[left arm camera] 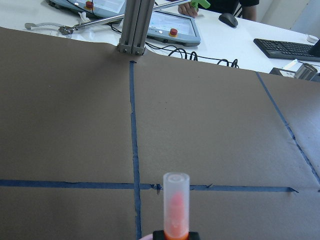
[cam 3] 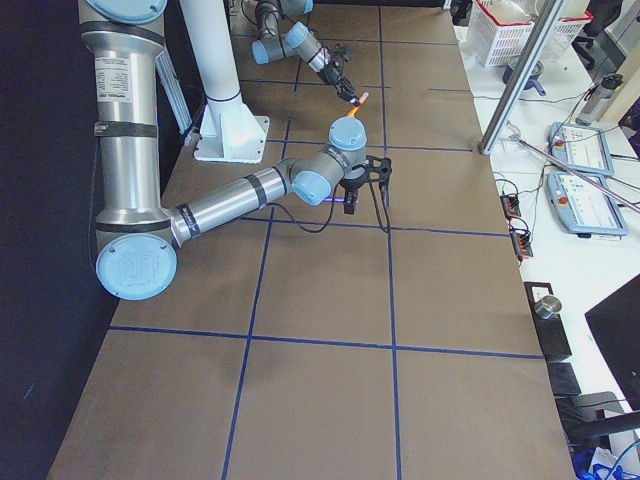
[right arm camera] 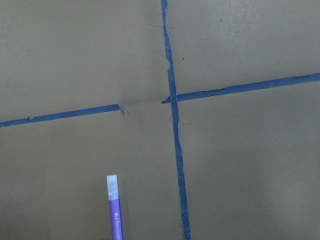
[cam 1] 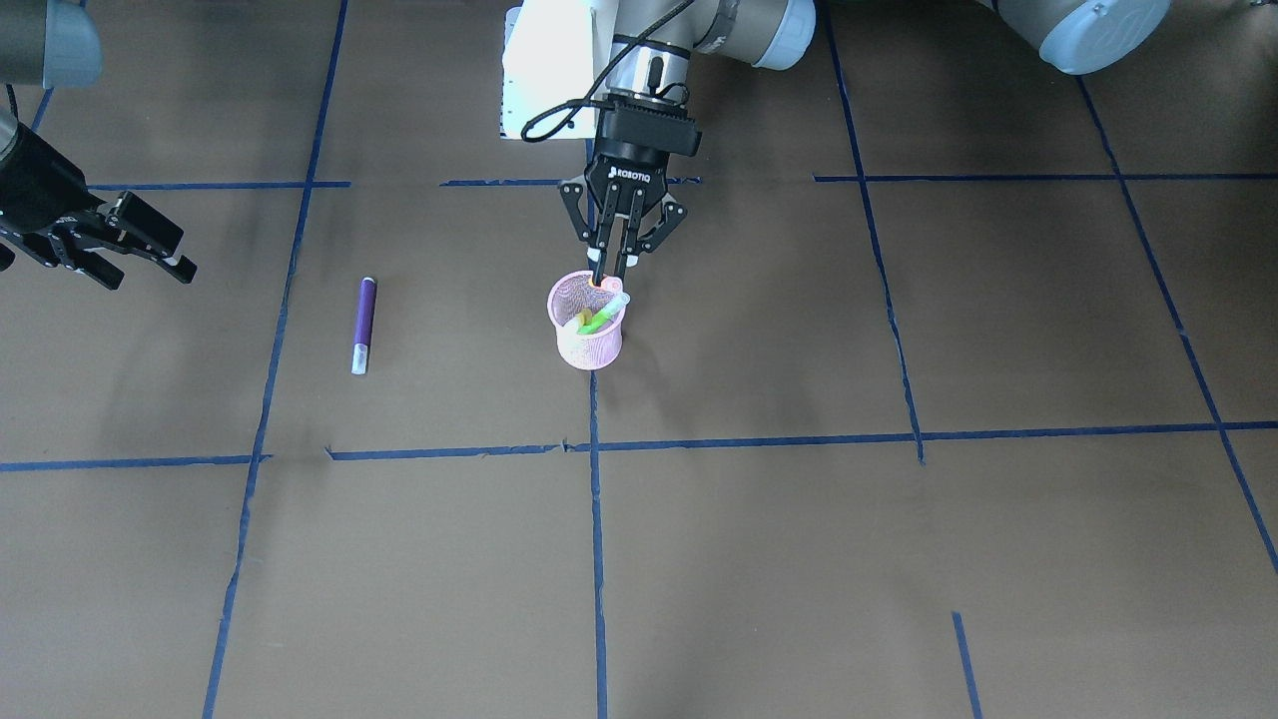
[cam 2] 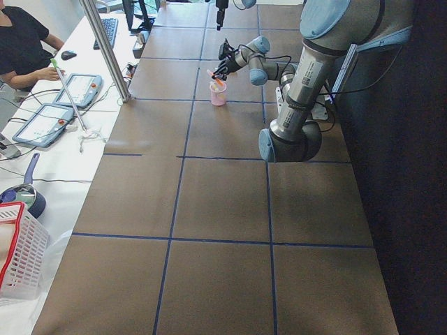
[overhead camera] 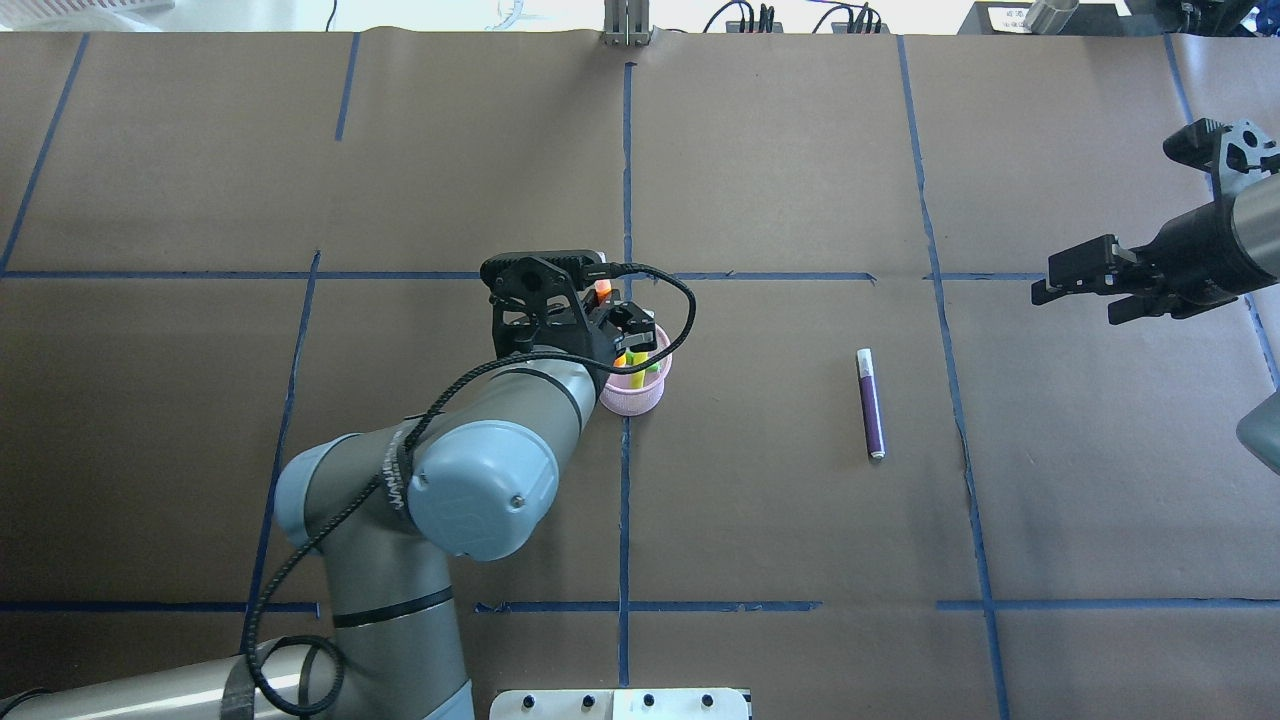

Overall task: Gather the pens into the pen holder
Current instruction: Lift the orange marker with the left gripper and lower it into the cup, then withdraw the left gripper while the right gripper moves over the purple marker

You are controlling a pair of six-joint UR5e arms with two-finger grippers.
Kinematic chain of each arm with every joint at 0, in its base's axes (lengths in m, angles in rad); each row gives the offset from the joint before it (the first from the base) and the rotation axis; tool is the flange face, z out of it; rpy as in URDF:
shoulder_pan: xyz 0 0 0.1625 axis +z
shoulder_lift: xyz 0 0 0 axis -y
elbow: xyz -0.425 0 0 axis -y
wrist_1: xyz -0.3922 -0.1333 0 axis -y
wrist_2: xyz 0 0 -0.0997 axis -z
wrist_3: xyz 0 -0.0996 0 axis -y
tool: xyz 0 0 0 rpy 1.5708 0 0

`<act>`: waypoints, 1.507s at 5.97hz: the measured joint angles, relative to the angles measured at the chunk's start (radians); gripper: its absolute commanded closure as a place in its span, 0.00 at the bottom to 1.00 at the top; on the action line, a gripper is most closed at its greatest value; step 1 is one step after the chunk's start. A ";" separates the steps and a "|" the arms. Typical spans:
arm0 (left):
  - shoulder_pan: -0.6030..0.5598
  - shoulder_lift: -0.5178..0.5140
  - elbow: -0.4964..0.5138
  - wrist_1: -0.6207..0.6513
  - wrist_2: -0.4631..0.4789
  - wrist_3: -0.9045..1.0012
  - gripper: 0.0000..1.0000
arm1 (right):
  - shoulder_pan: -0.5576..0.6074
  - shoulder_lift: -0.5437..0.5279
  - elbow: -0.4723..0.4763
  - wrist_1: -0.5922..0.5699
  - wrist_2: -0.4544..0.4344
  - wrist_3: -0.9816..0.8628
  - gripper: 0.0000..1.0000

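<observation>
While the left fingers (cam 1: 600,255) pinch the orange pen (cam 1: 602,284) by its shaft, they hang right over the mouth of the pink mesh cup (cam 1: 589,345). The pen's pale cap end sticks out past the fingers. How steeply the pen stands is hard to tell.

The green pen (cam 1: 603,317) already leans inside that cup, just below the pinched pen.

The step in hand looks like dropping the orange pen in. To do it well, the fingers should probably keep the pen's lower end centred over the opening and ease it down beside the green pen. They should then part gently, so the light cup is not nudged or tipped, and lift straight up afterwards.

The purple pen (cam 1: 364,325) lies flat on the brown tabletop (cam 1: 759,559), well apart from the cup, on the robot's right side. The right fingers (cam 1: 150,228) hang spread and empty, near that pen but not over it. It seems the last one to collect.
</observation>
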 measured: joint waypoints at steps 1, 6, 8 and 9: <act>0.003 -0.027 0.041 -0.023 0.029 0.000 1.00 | 0.000 0.000 0.000 0.000 0.000 0.000 0.00; 0.021 0.025 0.030 -0.037 0.024 0.018 0.05 | -0.001 -0.001 -0.005 0.001 0.003 0.000 0.00; 0.015 0.049 -0.127 -0.032 -0.047 0.059 0.05 | -0.072 0.030 -0.019 0.000 -0.029 0.013 0.00; 0.005 0.079 -0.194 -0.029 -0.065 0.066 0.09 | -0.149 0.056 -0.027 0.000 -0.109 0.060 0.00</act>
